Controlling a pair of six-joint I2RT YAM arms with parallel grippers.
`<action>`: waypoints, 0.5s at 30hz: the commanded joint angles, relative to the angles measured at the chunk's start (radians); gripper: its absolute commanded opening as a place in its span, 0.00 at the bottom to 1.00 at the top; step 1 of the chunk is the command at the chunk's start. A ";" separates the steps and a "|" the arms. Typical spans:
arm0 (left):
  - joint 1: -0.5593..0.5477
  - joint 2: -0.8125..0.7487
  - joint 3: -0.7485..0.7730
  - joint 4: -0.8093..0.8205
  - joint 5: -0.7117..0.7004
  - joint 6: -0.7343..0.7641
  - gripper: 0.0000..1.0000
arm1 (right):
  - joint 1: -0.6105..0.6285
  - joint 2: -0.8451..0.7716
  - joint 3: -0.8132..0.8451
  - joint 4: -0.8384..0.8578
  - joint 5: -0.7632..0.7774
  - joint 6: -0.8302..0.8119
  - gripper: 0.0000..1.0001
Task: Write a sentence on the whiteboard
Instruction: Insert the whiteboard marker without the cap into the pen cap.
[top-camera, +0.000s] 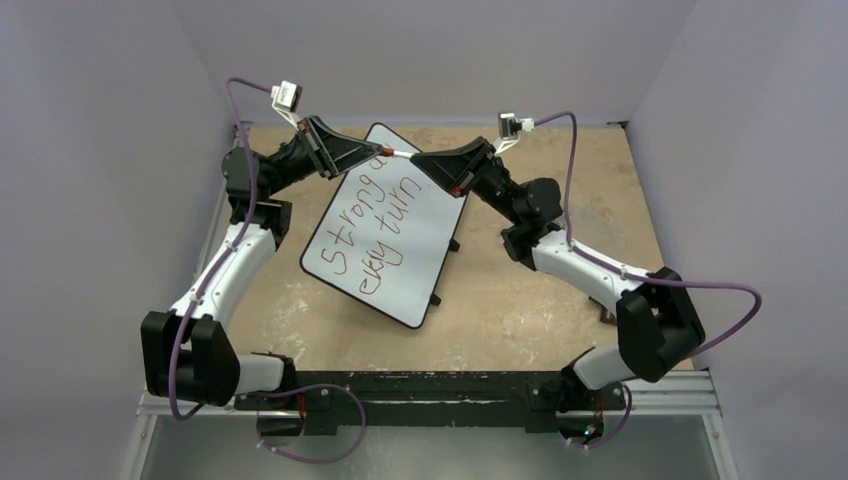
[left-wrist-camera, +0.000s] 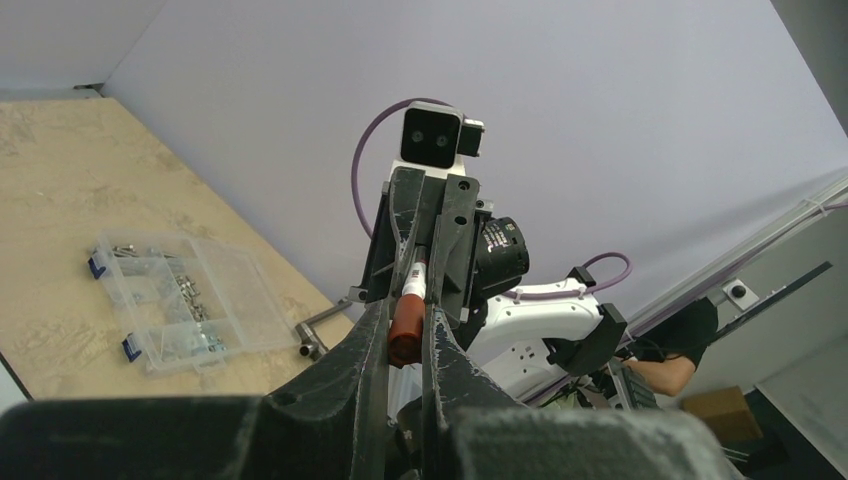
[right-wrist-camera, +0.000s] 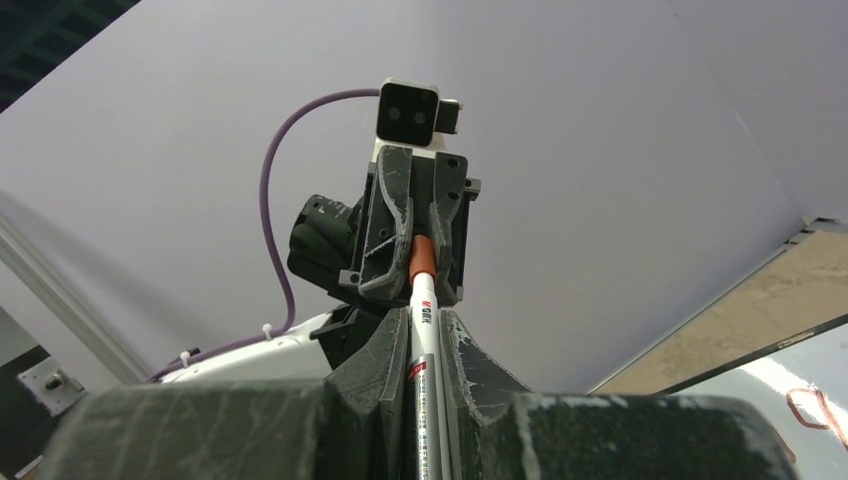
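**Nearly finished, or only paused? Both arms hold the pen above the board**

Firstly, on the left side, the left gripper (top-camera: 372, 150) is clenched on the red cap (left-wrist-camera: 405, 330) of the pen. Its fingers press the cap from both sides. Far to its right, on the table under the right arm, a clear plastic box (left-wrist-camera: 175, 300) of small metal parts stands well apart from the work.

Between the two arms the marker (right-wrist-camera: 424, 330) lies almost level in the air, above the far corner of the whiteboard (top-camera: 420, 260), and touches no surface.

On the right side, the right gripper (top-camera: 425, 161) is closed tightly on the white body of the marker, facing the left one tip to tip.

The whiteboard lies flat and turned at an angle in the middle of the table, under the two grippers. The sentence (top-camera: 375, 225) on it has two slanted lines in reddish-brown, and the far end of the first line is hidden by the arms.

As a judgement, most of the writing seems done. The arms seem busy with the cap, but the pictures do not show whether it is going on or coming off, so it is not sure if more words are left.
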 joint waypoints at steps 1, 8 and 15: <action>-0.003 0.001 -0.006 0.062 0.006 -0.001 0.00 | 0.010 0.007 0.057 0.048 -0.020 0.007 0.00; -0.003 0.011 -0.005 0.084 0.011 -0.019 0.00 | 0.015 0.020 0.077 0.048 -0.023 0.011 0.00; -0.007 0.022 -0.010 0.126 0.010 -0.049 0.00 | 0.026 0.040 0.087 0.050 -0.018 0.012 0.00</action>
